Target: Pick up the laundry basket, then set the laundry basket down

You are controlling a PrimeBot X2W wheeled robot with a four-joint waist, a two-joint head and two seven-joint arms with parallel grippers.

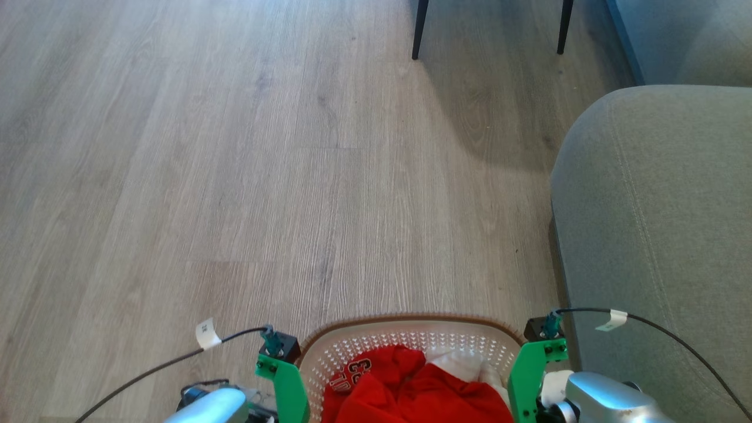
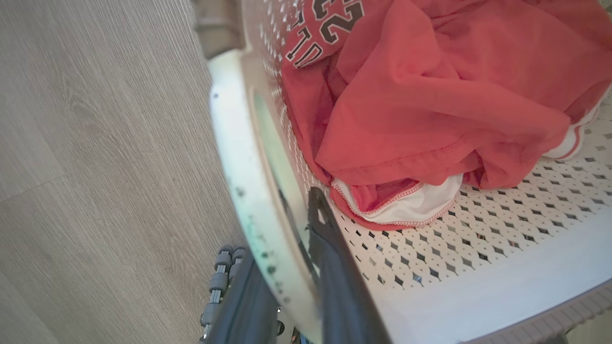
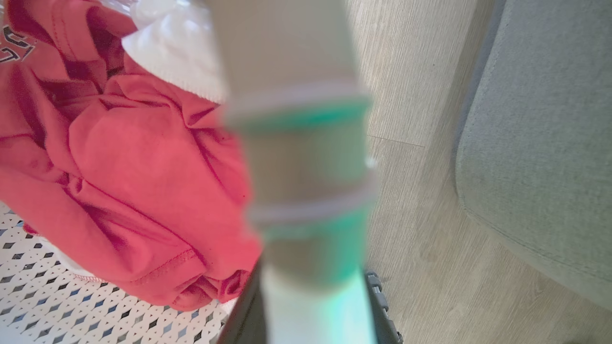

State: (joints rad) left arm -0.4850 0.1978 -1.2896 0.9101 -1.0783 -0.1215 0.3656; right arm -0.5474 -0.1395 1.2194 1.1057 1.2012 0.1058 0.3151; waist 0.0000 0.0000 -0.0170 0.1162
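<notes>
Left handle: the left handle (image 2: 232, 143) of the laundry basket (image 2: 478, 248) sits closest in the left wrist view. 1 dark finger (image 2: 334, 277) is inside its slot and the other is outside the rim.
Left jaws: nearly closed, pinching the white handle wall between them.
Right handle: the right handle (image 3: 296, 157) is a blurred white bar running straight up the right wrist view from between the 2 fingers.
Right jaws: narrowly parted and clamped on that bar, as far as the blur allows.
Basket position: between both arms at the bottom of the head view, just in front of the robot. The grey sofa (image 1: 658, 235) is near its right side, and wood floor (image 1: 235, 176) lies ahead.
Contents: a red jersey (image 2: 430, 95) heaped over white clothes on the perforated bottom.
Step in hand: probably the carry, judging by the 2-sided grip. Whether the base is off the floor cannot be told.
Next move: lower both sides evenly onto open floor, keeping the rim level and clear of the sofa. Part both jaws only once the base rests.
</notes>
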